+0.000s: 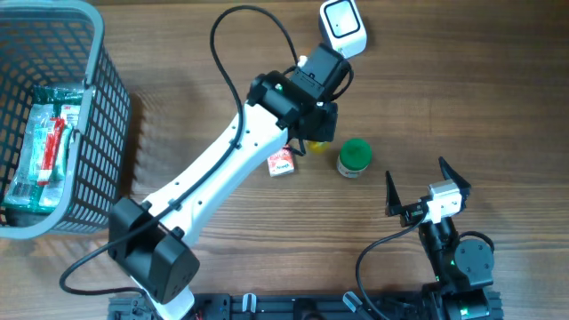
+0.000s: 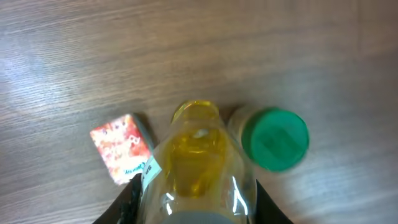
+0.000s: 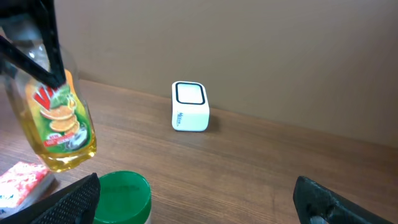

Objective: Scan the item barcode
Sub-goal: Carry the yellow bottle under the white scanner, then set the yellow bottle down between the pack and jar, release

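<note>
Bottle pinched, left fingers | right fingers spread | jar beside | scanner well apart

Left arm – white links, black joints. It is stretched diagonally from its base at the near table edge out to mid-table, with the wrist bent downward at the far end.

Left gripper – pointing down, jaws narrowed and clamped on a yellow bottle, one black finger on each side.

Right arm – black, folded compactly over its base at the near right corner.

Right gripper – jaws spread fully wide with nothing between them. Its black fingers sit well above the table, aimed toward mid-table.
</note>
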